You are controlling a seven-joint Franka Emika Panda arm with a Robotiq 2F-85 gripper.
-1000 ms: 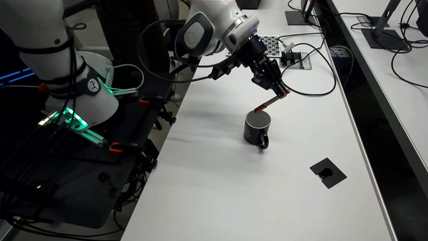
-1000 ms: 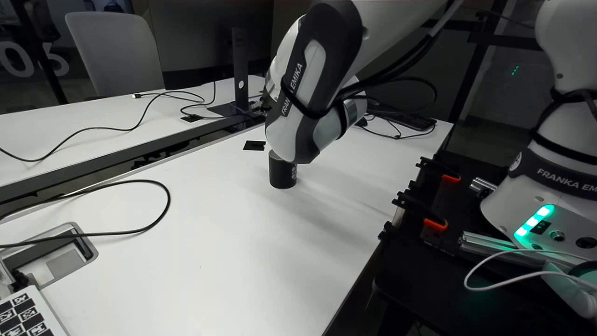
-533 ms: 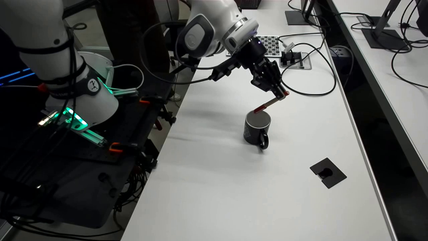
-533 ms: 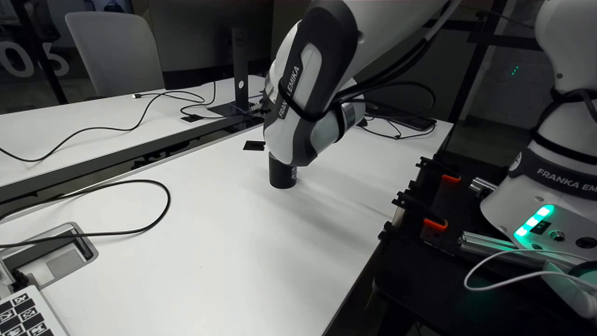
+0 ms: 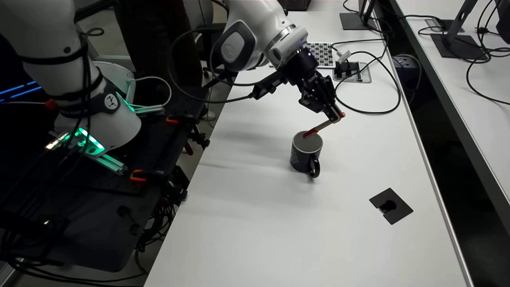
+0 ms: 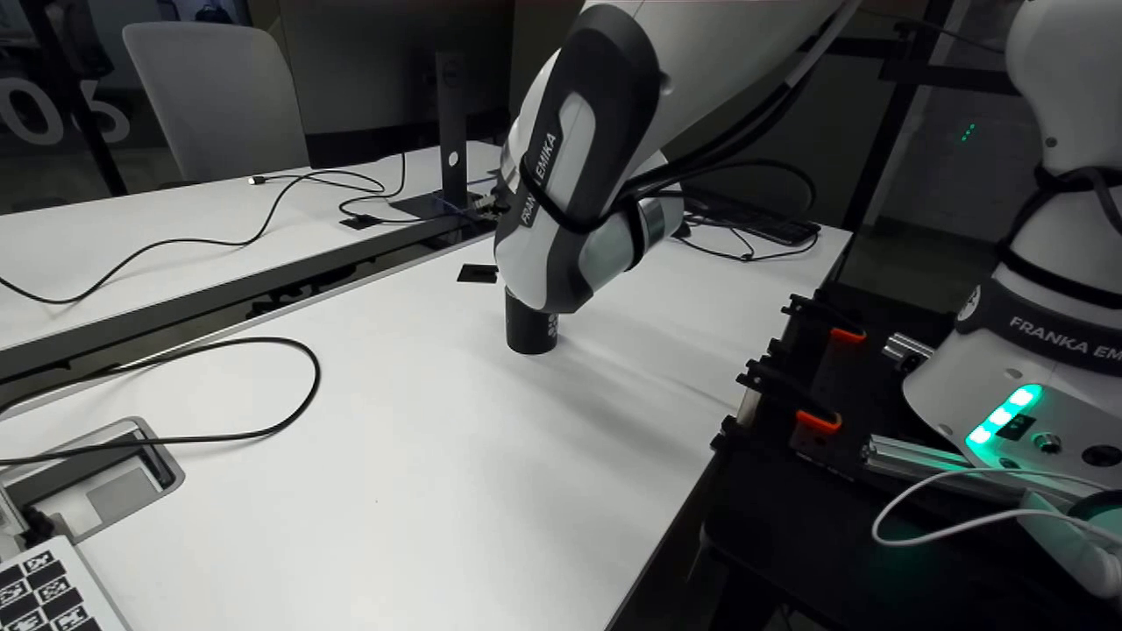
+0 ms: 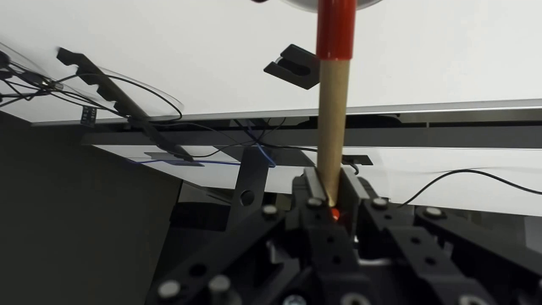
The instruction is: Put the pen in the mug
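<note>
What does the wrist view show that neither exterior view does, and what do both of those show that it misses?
Only the wrist view: silver pins on the gripper, and the gap between its pads, shut on the pen.

Only the exterior views: the robot's base and orange clamps.

Shared by all three: the table, the black plate and part of the mug. The pen also shows in an exterior view.

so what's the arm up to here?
The robot gripper is shut on the pen, tan with red ends, and holds it at a slant. In an exterior view, the pen's lower red end overlaps the mouth of the dark mug, which stands upright on the white table; whether that end is below the rim, I can't tell. Not released yet.
</note>
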